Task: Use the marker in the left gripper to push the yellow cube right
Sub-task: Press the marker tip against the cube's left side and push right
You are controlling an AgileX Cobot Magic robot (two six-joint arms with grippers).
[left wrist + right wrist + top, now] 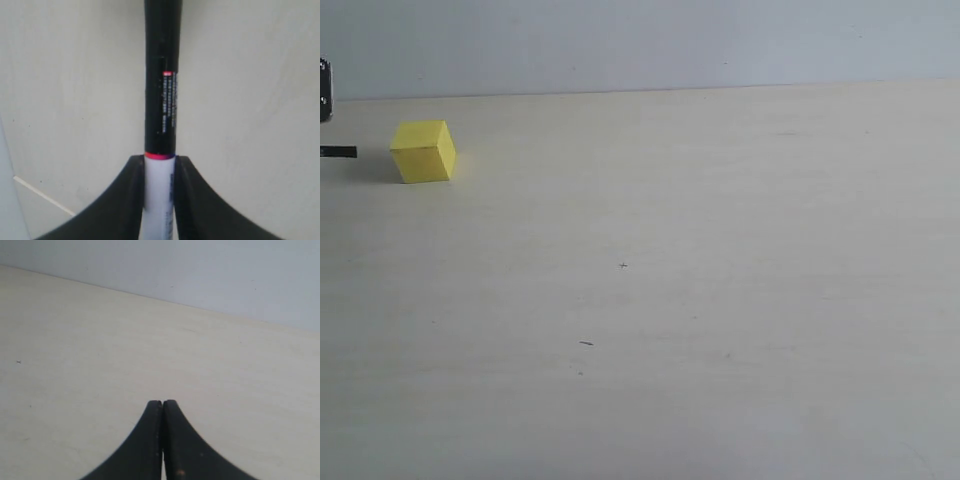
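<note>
Held marker (161,100) by its white barrel in the left claw (159,167); right claw (162,405) shut, empty. Looked like the approach step: black tip near the yellow cube (423,151), far left on the surface (720,300), not touching. Called next for a steady rightward push.

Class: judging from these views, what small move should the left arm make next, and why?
Probably slide the left gripper rightward until the marker tip meets the yellow cube. In the exterior view the black tip lies just left of the cube, about level with its side face, with a gap between them.
</note>
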